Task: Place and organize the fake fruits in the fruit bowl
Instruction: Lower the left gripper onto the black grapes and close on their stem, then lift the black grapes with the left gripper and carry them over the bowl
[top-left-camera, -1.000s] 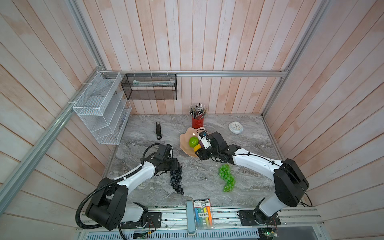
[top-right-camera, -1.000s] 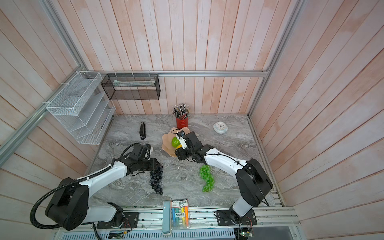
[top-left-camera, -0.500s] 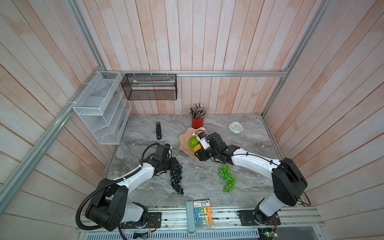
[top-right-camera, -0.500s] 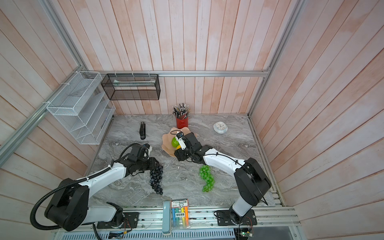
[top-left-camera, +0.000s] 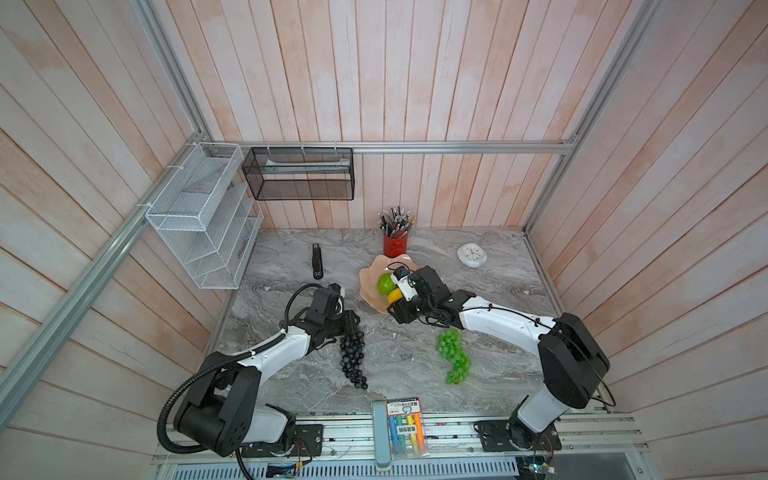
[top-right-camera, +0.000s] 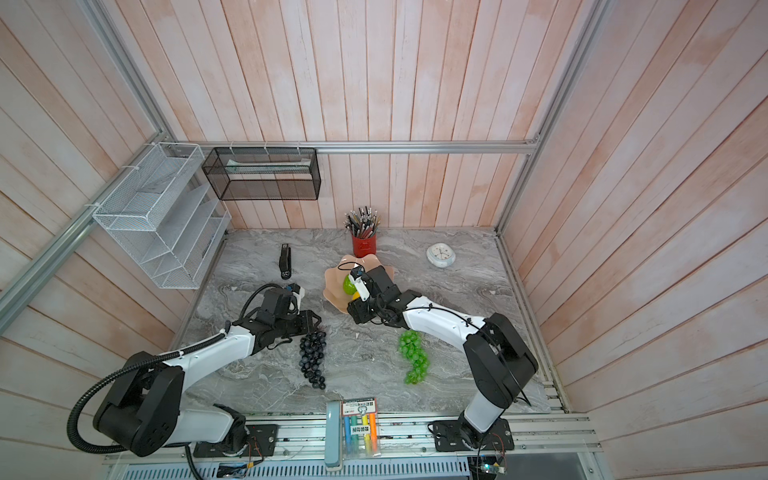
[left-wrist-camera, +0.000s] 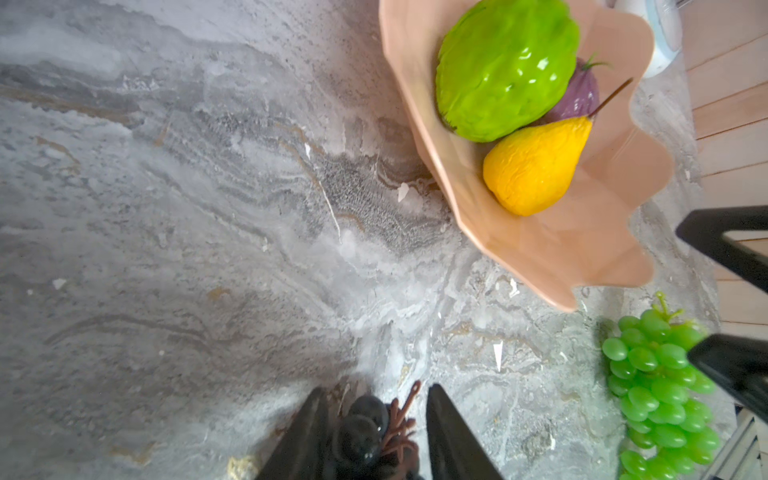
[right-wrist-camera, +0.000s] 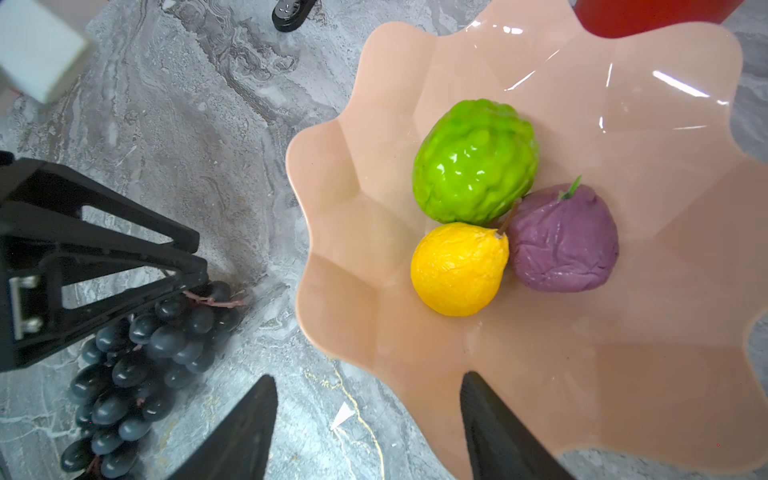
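Fruit of three kinds is gathered in the shallow, glossy salmon-pink bowl (right-wrist-camera: 623, 124) with the scalloped rim. The bowl is set on the grey marbled tabletop (top-left-camera: 498, 299) near the middle of the frame in both top views, just below a red cup of pencils (top-left-camera: 393, 246). A bumpy lime-green fruit (right-wrist-camera: 476, 162), a yellow pear-shaped fruit (right-wrist-camera: 457, 270) and a wrinkled purple fruit (right-wrist-camera: 563, 239) are pressed close together inside it.

Two bunches are laid on the marble outside the bowl. The blue-black grape bunch (top-left-camera: 352, 359) is found to the lower left of the bowl, its length running toward the bottom edge of the frame. The bright green grape bunch (top-left-camera: 454, 355) is found to the lower right, well apart from the dark one.

The left gripper (left-wrist-camera: 375, 388) is positioned low at the stem end of the blue-black grape bunch. Its jaws are part open around the topmost grapes and the brown stem, while the rest of the bunch is laid on the table. The right gripper (right-wrist-camera: 369, 376) is held at the bowl's lower edge with its jaws apart and nothing gripped. One finger is placed over the dish, the other over bare marble.

A round white clock (top-left-camera: 472, 254) is seen toward the upper right of the table, and a black stapler (top-left-camera: 317, 261) toward the upper left.
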